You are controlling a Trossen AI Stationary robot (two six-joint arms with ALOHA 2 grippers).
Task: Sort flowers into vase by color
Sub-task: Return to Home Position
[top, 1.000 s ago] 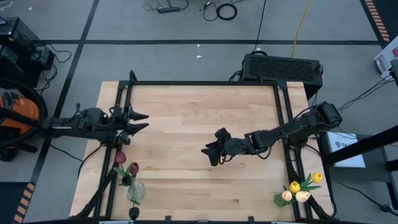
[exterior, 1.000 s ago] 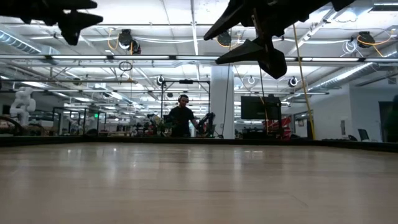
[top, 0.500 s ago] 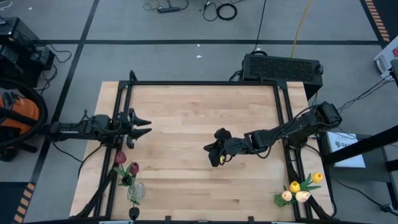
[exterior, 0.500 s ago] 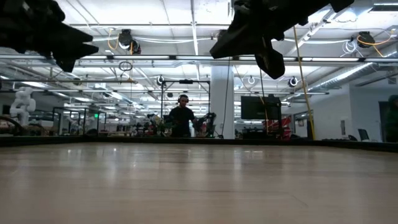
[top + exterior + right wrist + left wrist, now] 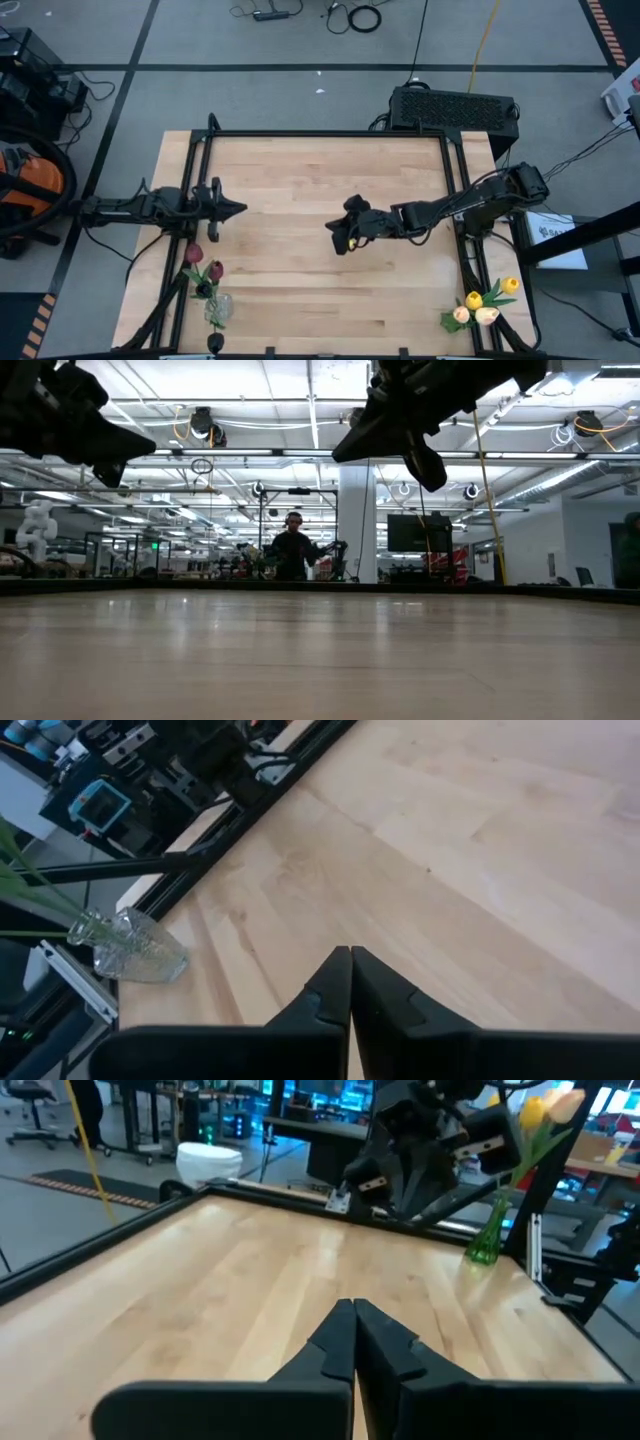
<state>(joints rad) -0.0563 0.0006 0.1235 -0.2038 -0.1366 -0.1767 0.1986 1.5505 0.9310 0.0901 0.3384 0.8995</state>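
Two dark red flowers (image 5: 205,265) stand in a clear glass vase (image 5: 217,310) at the table's near left corner; the right wrist view shows that vase (image 5: 130,948) with green stems. Yellow and pale peach flowers (image 5: 482,305) stand at the near right corner in a green vase (image 5: 487,1240). My left gripper (image 5: 240,210) hangs shut over the table's left side, holding nothing. My right gripper (image 5: 336,240) hangs shut above the table's middle, also holding nothing. Both sets of shut fingertips show in the wrist views (image 5: 353,1325) (image 5: 350,970).
A black frame rail (image 5: 330,133) runs round the wooden table's far, left and right sides. Bare wood lies between the two grippers and along the far half. A person stands far off in the room (image 5: 292,550) beyond the table.
My left gripper has sunk lower over the table's left side and shut its fingers on nothing. My right gripper has also shut on nothing and shifted slightly toward the far edge. The flowers and vases have not moved.
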